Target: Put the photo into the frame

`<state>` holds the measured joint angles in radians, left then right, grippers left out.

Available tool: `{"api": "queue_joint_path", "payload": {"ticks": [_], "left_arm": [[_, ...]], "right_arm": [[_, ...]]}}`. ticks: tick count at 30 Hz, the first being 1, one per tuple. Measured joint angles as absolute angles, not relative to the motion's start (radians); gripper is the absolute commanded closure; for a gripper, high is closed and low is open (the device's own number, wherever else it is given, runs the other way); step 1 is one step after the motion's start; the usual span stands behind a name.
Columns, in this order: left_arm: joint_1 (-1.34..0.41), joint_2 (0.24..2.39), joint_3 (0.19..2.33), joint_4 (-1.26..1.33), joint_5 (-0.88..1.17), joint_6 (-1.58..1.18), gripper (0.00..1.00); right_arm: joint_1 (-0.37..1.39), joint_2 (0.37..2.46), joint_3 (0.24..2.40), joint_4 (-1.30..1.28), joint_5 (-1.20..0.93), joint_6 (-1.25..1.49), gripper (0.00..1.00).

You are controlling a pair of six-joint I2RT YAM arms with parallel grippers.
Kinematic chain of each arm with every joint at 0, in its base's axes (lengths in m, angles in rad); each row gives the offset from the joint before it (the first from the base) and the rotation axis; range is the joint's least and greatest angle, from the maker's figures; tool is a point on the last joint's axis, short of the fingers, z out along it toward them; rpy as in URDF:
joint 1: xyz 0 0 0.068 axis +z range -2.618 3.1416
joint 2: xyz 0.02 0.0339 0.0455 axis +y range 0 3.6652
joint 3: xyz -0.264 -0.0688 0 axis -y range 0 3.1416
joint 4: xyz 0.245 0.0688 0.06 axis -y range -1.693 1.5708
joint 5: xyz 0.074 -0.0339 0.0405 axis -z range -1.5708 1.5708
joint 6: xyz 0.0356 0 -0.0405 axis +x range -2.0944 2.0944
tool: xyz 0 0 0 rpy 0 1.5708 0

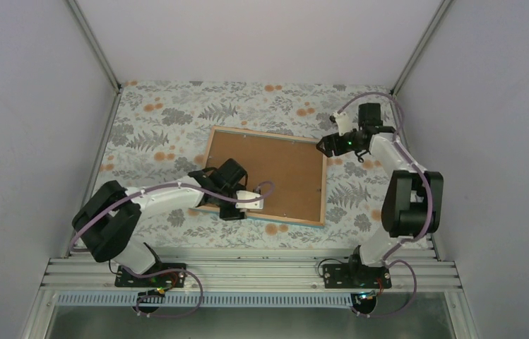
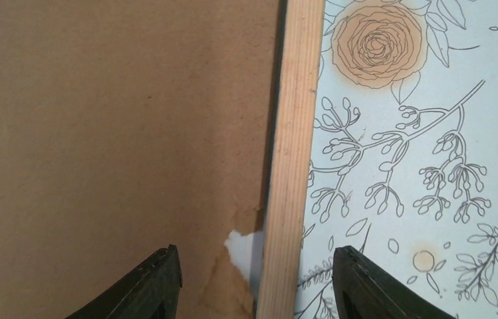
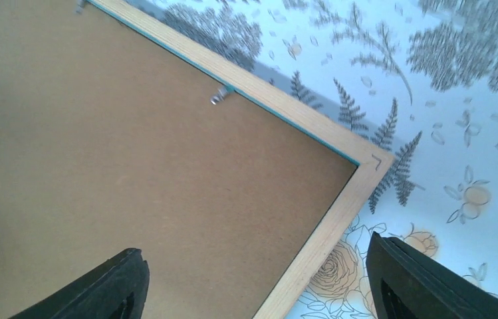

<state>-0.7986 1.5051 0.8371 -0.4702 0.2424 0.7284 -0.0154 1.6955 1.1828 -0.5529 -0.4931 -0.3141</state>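
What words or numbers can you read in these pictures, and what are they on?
None: no words, numbers or labels show on the frame, the brown board or the flowery cloth. The cloth has only drawn flowers and ferns.

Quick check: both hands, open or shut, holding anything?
Left hand: open astride the frame edge, holding nothing.
Right hand: open over the frame, empty.

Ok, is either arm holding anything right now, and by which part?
Nothing is held: left gripper open astride the frame rail, right gripper open over its corner.
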Motion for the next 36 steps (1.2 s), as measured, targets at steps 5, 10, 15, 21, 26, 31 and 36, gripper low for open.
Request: {"api": "queue_joint_path", "payload": {"ticks": [5, 10, 15, 21, 26, 31, 36], "left_arm": [[-0.831, 1.562, 0.838, -0.438, 0.22, 0.73, 0.53], [-0.85, 1.578, 0.813, -0.406, 0.192, 0.746, 0.65], [-0.867, 1.581, 0.794, -0.392, 0.177, 0.757, 0.75], [-0.872, 1.583, 0.797, -0.385, 0.173, 0.767, 0.95], [-0.873, 1.6, 0.839, -0.453, 0.207, 0.741, 0.98], [-0.852, 1.605, 0.933, -0.56, 0.269, 0.717, 0.98], [-0.794, 1.627, 1.059, -0.667, 0.376, 0.698, 0.98]], "right_arm": [[-0.015, 1.581, 1.174, -0.565, -0.527, -0.35, 0.16], [-0.015, 1.473, 1.111, -0.562, -0.572, -0.395, 0.16], [-0.015, 1.412, 1.072, -0.574, -0.619, -0.443, 0.18], [-0.015, 1.352, 1.008, -0.577, -0.689, -0.504, 0.22], [-0.015, 1.274, 0.926, -0.593, -0.668, -0.622, 0.25], [-0.015, 1.145, 0.864, -0.64, -0.616, -0.788, 0.3], [0.002, 0.934, 0.819, -0.657, -0.628, -0.928, 0.32]]}}
